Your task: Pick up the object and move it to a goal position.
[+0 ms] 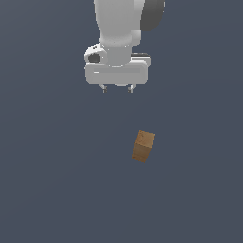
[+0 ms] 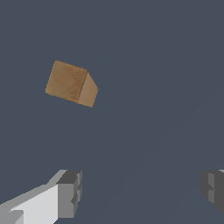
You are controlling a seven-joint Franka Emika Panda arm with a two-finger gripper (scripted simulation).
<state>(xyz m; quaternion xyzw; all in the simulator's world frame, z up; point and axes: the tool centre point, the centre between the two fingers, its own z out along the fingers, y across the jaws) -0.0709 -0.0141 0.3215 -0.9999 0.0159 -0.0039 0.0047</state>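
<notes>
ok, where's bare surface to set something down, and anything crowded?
Nearly everywhere: the dark grey floor is bare all around the small brown wood-textured block. The stretch between the block and the open white end effector is free too. Nothing is crowded; the block is the only obstacle.

block apart from gripper, toward exterior view's right

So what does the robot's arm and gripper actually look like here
The arm is glossy white with rounded segments and a dark grey joint cap. The gripper has a wide, boxy white body with a dark round inset on one side. Its fingers are white, tipped with blocky, ridged grey pads. No cables or markings show.
</notes>
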